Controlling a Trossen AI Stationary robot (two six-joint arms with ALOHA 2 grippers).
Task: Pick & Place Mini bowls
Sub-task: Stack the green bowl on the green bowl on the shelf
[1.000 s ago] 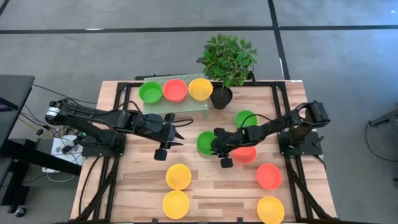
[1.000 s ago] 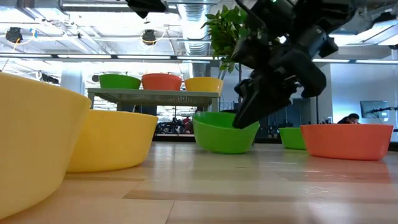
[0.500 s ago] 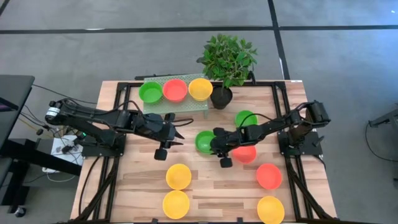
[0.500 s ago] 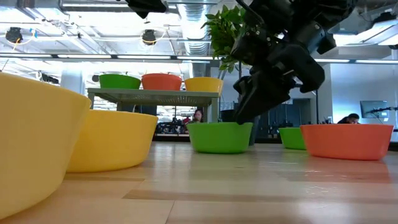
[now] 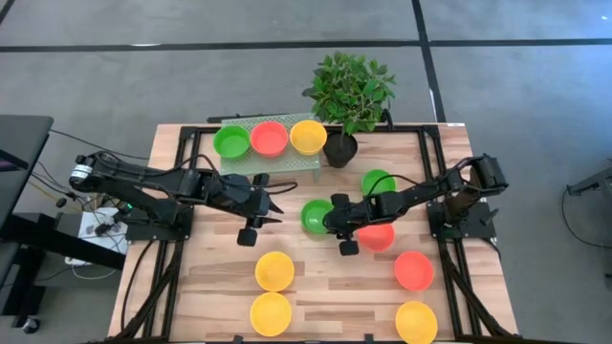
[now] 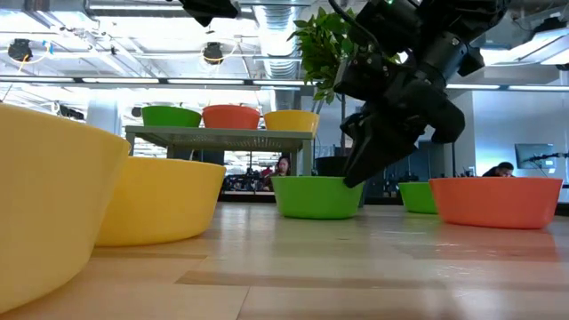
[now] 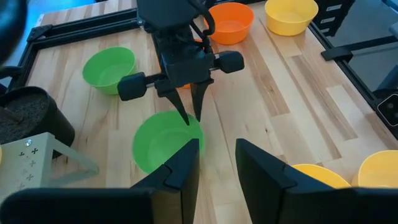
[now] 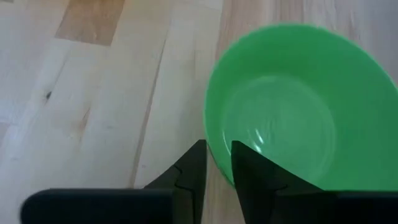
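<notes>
Right gripper point(image 5: 332, 218) sat at the rim of a green bowl point(image 5: 315, 217) near the table's point(image 5: 335, 296) middle, its narrow-set fingers point(image 8: 193, 168) straddling the near wall, one outside and one inside; whether they pinched it I could not tell. Left gripper point(image 5: 274, 203) hung just beside, fingers parted, holding nothing. On the rack point(image 5: 273, 160) stood three bowls already, green, red and yellow. Seven more lay loose on the wood, so most of the job looked undone. That green bowl was glossy, shallow, upright and flat on the boards.
</notes>
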